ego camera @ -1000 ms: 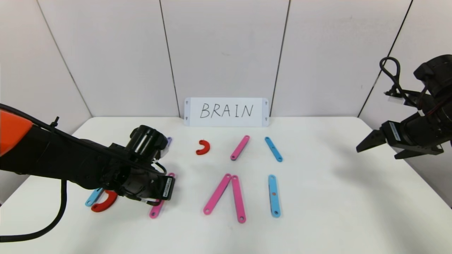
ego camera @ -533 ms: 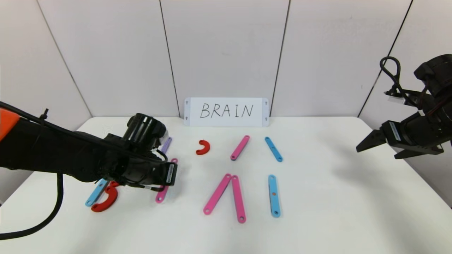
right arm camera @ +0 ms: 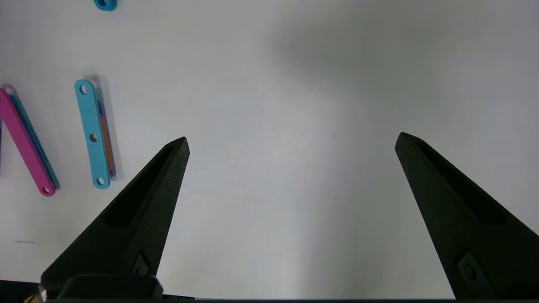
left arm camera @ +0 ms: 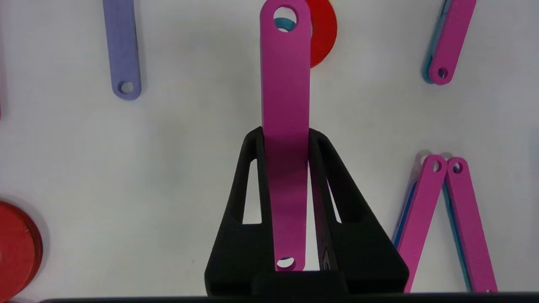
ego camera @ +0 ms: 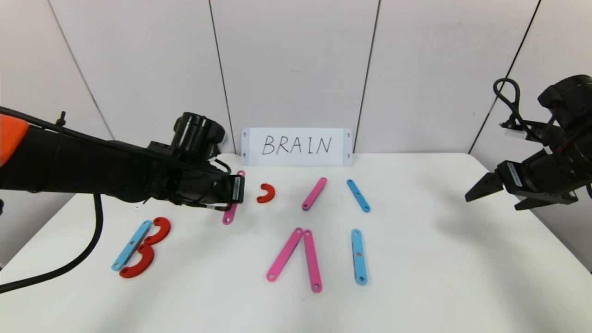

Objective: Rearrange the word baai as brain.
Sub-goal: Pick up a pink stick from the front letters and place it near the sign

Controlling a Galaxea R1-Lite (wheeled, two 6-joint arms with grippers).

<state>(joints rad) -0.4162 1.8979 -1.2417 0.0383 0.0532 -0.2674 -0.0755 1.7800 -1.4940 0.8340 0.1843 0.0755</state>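
Note:
The word is only partly laid out in flat pieces on the white table (ego camera: 416, 277). At the front left, a blue bar (ego camera: 132, 245) and two red arcs (ego camera: 159, 230) form a B. My left gripper (ego camera: 235, 190) is shut on a pink bar (ego camera: 228, 215), held above the table beside a small red arc (ego camera: 266, 193). In the left wrist view this pink bar (left arm camera: 285, 105) is pinched between the fingers of the left gripper (left arm camera: 285, 134). Two pink bars (ego camera: 284, 254) meet in an upside-down V, with a blue bar (ego camera: 358, 256) to their right. My right gripper (ego camera: 491, 202) hangs open over the table's right side.
The white card (ego camera: 297, 146) reading BRAIN stands against the back wall. In front of it lie a slanted pink bar (ego camera: 314, 193) and a slanted blue bar (ego camera: 358, 195). A purple bar (left arm camera: 122, 50) shows only in the left wrist view.
My left gripper has carried the pink bar up, back and to the right, from the front left towards the small red arc. The B pieces are uncovered. The right arm has hardly moved.

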